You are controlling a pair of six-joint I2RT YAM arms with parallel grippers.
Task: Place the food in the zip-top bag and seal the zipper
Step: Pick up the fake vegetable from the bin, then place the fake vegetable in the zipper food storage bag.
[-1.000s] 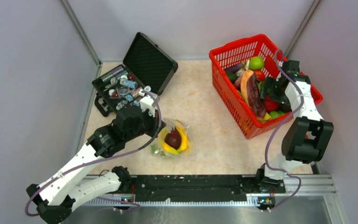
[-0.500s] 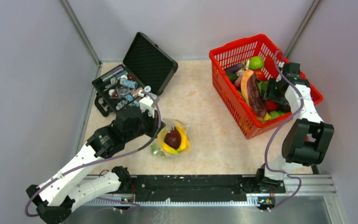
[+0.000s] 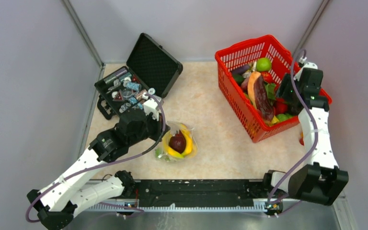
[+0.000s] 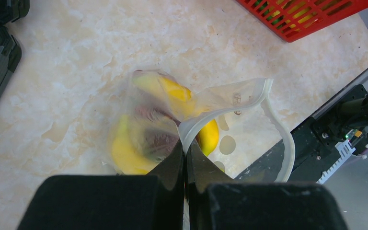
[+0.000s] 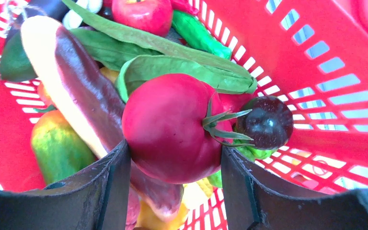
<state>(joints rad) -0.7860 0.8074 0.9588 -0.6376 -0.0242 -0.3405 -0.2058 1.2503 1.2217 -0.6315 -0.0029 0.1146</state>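
We judged the task well under way but far from finished. The left gripper (image 4: 185,146) had its fingers pressed together on a fold of the zip-top bag (image 4: 146,103) near its mouth. The bag itself lay on the marbled table (image 4: 76,57) just ahead of those fingertips. Through the clear film we could see two bananas (image 4: 124,155) and a dark red fruit (image 3: 178,142) already inside. The zipper (image 4: 279,129) ran away from the pinched spot in an open loop towards the arm's base rail, its two sides apart, so sealing had not been done. The right gripper (image 5: 173,148) was down inside the red basket (image 5: 335,43), and its fingers seemed clamped on either side of a red tomato (image 5: 167,124). From that gripper, a dark purple fruit (image 5: 267,122) sat apart from the tomato on one side. A halved eggplant (image 5: 72,81) lay on the other side, with green leaves (image 5: 182,67) beyond. Much food remained in the basket, so we reckoned several more transfers were left before the closing. As for writing, the bag bore a small faint print (image 4: 237,98) near its mouth, too blurred to read, and we found no other label or brand.
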